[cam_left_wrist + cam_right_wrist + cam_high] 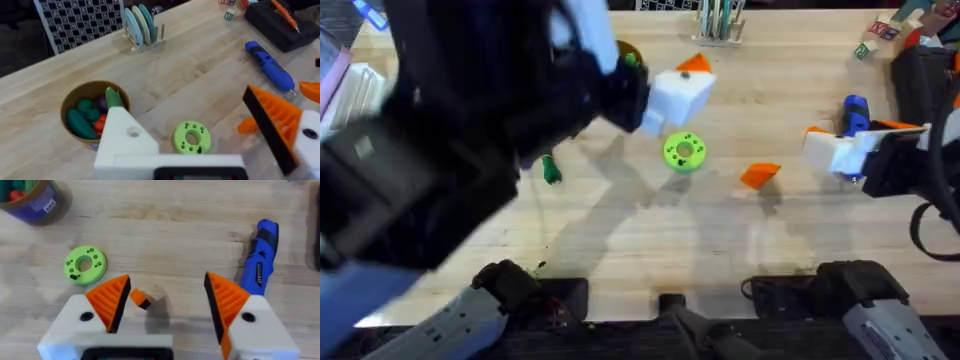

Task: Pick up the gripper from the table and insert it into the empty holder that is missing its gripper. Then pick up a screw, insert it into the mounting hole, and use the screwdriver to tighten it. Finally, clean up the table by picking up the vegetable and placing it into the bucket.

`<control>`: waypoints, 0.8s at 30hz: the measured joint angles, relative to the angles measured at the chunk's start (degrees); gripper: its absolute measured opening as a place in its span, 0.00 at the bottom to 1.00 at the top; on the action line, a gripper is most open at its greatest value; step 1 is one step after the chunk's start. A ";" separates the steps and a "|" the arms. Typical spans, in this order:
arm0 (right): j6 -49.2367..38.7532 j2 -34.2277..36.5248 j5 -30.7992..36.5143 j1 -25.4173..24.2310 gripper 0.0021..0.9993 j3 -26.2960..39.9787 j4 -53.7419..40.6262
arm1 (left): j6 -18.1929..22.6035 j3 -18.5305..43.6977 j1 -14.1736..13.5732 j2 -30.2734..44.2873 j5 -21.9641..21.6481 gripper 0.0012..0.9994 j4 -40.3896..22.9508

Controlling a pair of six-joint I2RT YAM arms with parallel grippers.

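Observation:
The loose orange gripper [760, 175] lies on the table right of centre; in the right wrist view it [140, 299] lies below the gap between my right fingers. My left gripper [680, 85] hangs open over the back middle. Its bare white holder [125, 142] shows the mounting hole [133, 132]; its twin mount carries an orange finger [275, 120]. My right gripper [820, 148] stands open at the right, both orange fingers [110, 300] in place. The blue screwdriver [855, 112] lies just beyond it. The dark-green vegetable [550, 170] lies at the left. The bucket [75, 97] holds toy vegetables.
A lime-green disc with holes [683, 150] lies mid-table. A plate rack [142, 30] stands at the back, a checkered board [82, 20] beside it. A black case [280, 22] and toy blocks [880, 30] sit at the back right. My left arm looms large over the left side.

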 joint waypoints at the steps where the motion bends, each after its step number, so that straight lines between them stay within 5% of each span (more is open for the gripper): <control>1: 0.00 0.00 0.00 0.00 0.91 0.00 0.02 | 0.66 -2.54 0.00 -1.83 -0.17 0.99 2.47; 9: 0.00 0.00 0.00 0.00 0.91 0.00 0.00 | 3.16 -27.23 0.00 -24.18 -0.78 0.99 19.73; 18: 0.00 0.00 0.00 0.00 0.91 0.00 0.01 | 3.55 -44.55 2.08 -48.71 0.64 0.99 21.81; 24: 0.00 0.00 0.00 0.00 0.91 0.00 0.01 | 0.74 -46.41 5.10 -50.99 4.55 0.99 17.71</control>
